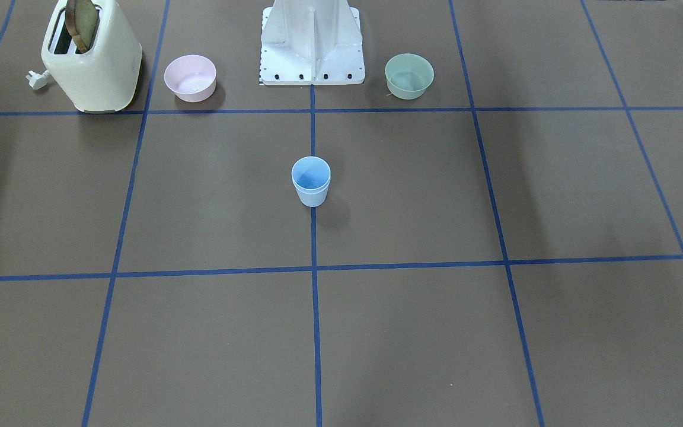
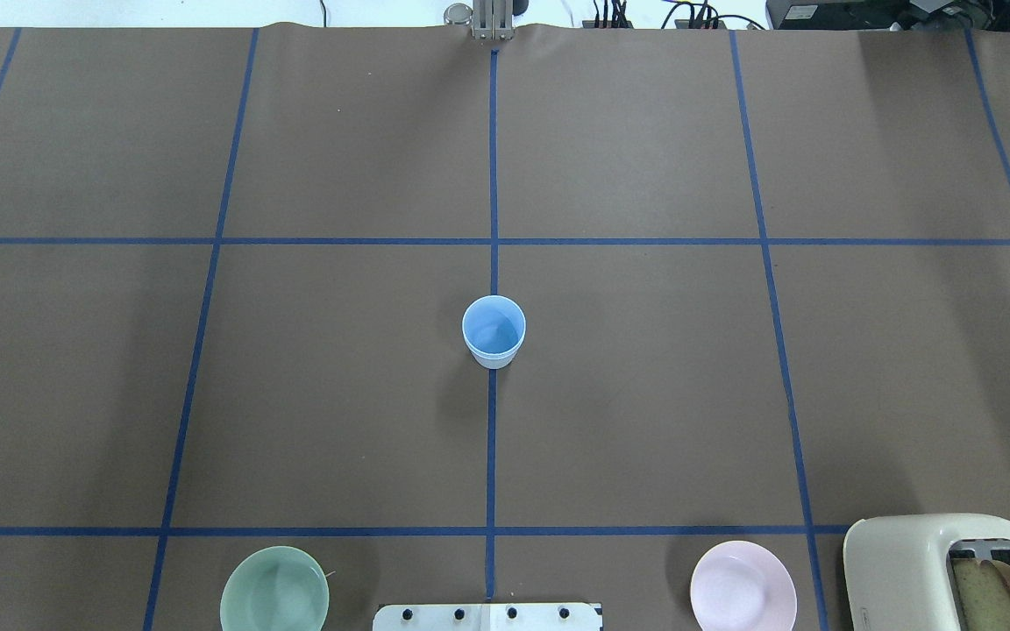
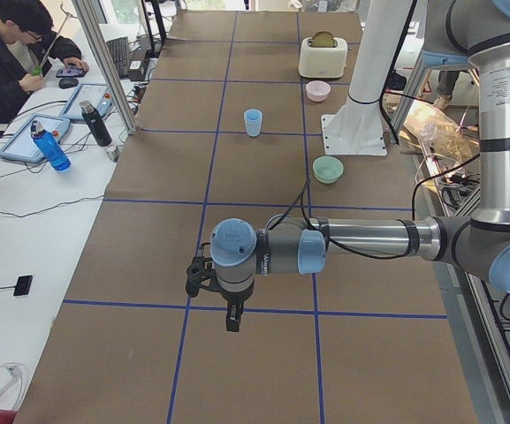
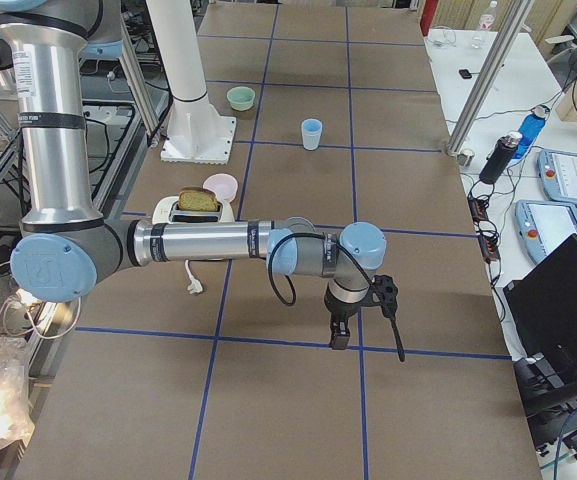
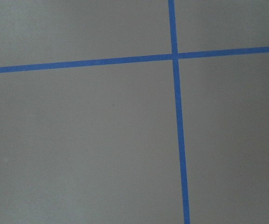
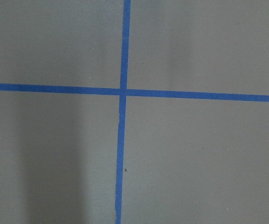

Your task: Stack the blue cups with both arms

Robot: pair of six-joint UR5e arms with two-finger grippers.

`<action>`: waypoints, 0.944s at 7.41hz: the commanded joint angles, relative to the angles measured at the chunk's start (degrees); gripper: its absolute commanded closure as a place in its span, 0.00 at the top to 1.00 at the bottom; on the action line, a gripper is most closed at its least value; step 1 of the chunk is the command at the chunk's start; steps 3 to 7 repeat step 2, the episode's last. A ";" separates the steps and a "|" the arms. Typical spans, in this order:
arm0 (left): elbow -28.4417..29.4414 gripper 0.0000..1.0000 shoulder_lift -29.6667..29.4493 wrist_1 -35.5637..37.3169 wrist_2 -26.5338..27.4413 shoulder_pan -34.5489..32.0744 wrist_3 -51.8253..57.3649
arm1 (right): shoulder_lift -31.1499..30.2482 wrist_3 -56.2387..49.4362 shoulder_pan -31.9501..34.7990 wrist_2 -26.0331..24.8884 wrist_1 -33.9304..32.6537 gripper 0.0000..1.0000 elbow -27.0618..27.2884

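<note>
Cups first: the blue cups [image 1: 310,181] sit nested one inside the other, upright, right on the centre tape line in the middle of the table. The front-facing view is where you can make out a second rim just under the top one, while from overhead it reads as a single cup. Those two views also give you the pink bowl [image 1: 190,77], the mint-green bowl [image 1: 409,75], the toaster [image 1: 91,56] with a slice of bread in it, and the white pedestal [image 1: 312,41], all along the robot's edge. Arms only turn up in the side views. The left arm [image 3: 361,238] is stretched out level over its end of the table, well apart from the cups, wrist bent so the left gripper [image 3: 232,320] points straight down over the tape. The right arm [image 4: 208,240] does the mirror pose at the other end, with the right gripper [image 4: 339,340] hanging down too. Both wrist cams show just brown table cover [image 5: 78,140] and a tape crossing [image 5: 175,56], so I can't tell whether either set of fingers is open or closed
</note>
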 commanded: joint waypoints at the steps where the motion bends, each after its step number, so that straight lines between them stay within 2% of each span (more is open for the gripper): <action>1: 0.01 0.99 0.01 0.00 0.00 0.00 0.00 | 0.02 0.00 0.00 0.00 -0.02 1.00 0.00; 7: 0.01 0.99 0.01 0.00 0.00 0.00 0.00 | 0.03 0.00 0.00 0.00 -0.02 1.00 0.00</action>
